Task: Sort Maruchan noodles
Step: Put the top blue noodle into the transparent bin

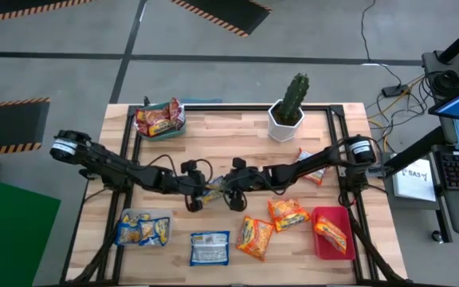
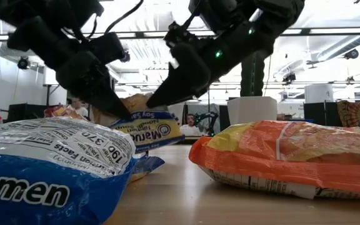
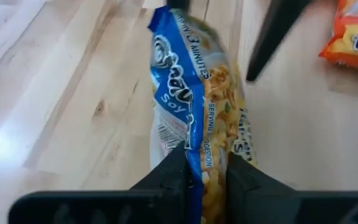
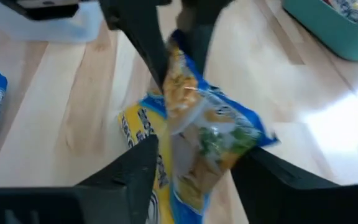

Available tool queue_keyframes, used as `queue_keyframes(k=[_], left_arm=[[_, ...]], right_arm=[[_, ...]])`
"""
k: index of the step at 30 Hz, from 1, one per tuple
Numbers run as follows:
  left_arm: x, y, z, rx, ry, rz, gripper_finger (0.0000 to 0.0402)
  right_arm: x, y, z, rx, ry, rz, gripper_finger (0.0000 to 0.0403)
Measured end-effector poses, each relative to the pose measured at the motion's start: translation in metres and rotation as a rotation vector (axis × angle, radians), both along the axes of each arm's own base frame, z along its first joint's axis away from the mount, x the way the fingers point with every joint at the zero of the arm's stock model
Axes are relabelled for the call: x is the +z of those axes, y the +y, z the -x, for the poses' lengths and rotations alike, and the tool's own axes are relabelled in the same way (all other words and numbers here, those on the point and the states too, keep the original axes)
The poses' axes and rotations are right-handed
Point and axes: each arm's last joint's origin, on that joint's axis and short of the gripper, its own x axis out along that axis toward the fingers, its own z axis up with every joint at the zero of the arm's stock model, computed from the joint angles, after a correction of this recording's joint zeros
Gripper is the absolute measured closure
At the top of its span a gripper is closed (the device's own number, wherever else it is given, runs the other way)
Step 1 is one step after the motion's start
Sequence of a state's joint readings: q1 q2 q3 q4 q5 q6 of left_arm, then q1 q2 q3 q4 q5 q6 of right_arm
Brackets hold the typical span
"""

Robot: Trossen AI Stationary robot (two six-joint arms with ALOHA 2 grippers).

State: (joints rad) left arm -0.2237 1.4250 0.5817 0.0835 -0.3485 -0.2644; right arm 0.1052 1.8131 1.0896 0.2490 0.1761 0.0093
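Note:
A blue-yellow noodle packet [image 1: 212,191] is at the table's middle, between my two grippers. My left gripper [image 1: 195,197] comes from the left and is shut on it [image 3: 205,158]. My right gripper [image 1: 231,194] comes from the right and is open. Its fingers stand on either side of the packet's other end [image 4: 197,155]; whether they touch it, I cannot tell. In the low view the packet [image 2: 150,130] hangs on edge under both grippers. My left gripper pinches the packet's end nearest to it [image 3: 199,163] between its two fingers. The fingers slant down from the table's left and lie along the packet. The packet stands on edge and reaches away from the fingers; whether its lower edge is on the table, I cannot tell.
A green tray [image 1: 174,130] at the far left holds red packets. A clear tray [image 1: 126,215] at the near left holds blue ones, and a red tray [image 1: 325,214] at the near right an orange one. Loose packets [image 1: 209,248] [image 1: 255,237] [image 1: 288,213] [image 1: 311,166] lie about. The cactus [image 1: 291,108] stands at the far edge.

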Motion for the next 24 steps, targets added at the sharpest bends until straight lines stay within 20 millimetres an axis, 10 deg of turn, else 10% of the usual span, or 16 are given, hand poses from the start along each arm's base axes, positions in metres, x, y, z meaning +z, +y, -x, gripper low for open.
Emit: queue_keyframes(k=[11, 24], left_arm=[[0.047, -0.010, -0.013, -0.071, 0.132, -0.091, 0.0398], [0.159, -0.060, 0.018, -0.173, 0.324, -0.063, 0.0401]], right_arm=[[0.056, -0.004, 0.038, -0.001, 0.096, 0.014, 0.0182], [0.099, -0.010, 0.093, -0.011, 0.041, 0.004, 0.0181]])
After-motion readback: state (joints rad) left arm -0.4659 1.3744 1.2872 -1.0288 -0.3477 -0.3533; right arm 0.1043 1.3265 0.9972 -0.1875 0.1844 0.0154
